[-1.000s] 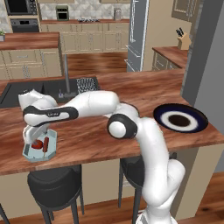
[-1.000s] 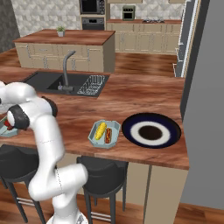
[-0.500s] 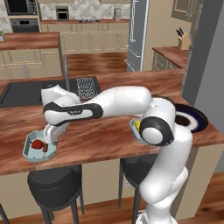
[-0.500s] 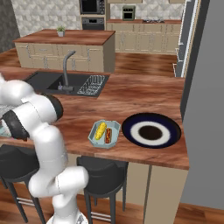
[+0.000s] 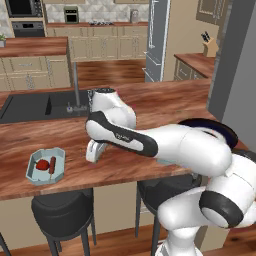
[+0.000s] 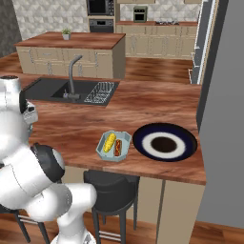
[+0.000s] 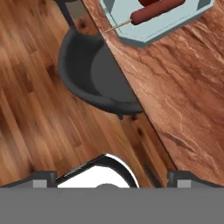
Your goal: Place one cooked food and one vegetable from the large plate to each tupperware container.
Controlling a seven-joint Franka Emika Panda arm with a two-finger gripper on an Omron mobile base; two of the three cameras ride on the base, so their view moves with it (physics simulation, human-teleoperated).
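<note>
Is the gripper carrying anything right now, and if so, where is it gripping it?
Nothing is held. The gripper is open with bare space between its tips, and the sausage on a stick lies in the pale blue tray, apart from the fingers.

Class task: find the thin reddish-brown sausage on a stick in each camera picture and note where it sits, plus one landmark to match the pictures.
Left base view: lower left, thin reddish-brown sausage on a stick in a pale blue octagonal tray.
Right base view: not in it.
Hand view: top edge, right of centre, in the same tray, stick pointing left.
Shared landmark: black round stool below the counter edge.
</note>
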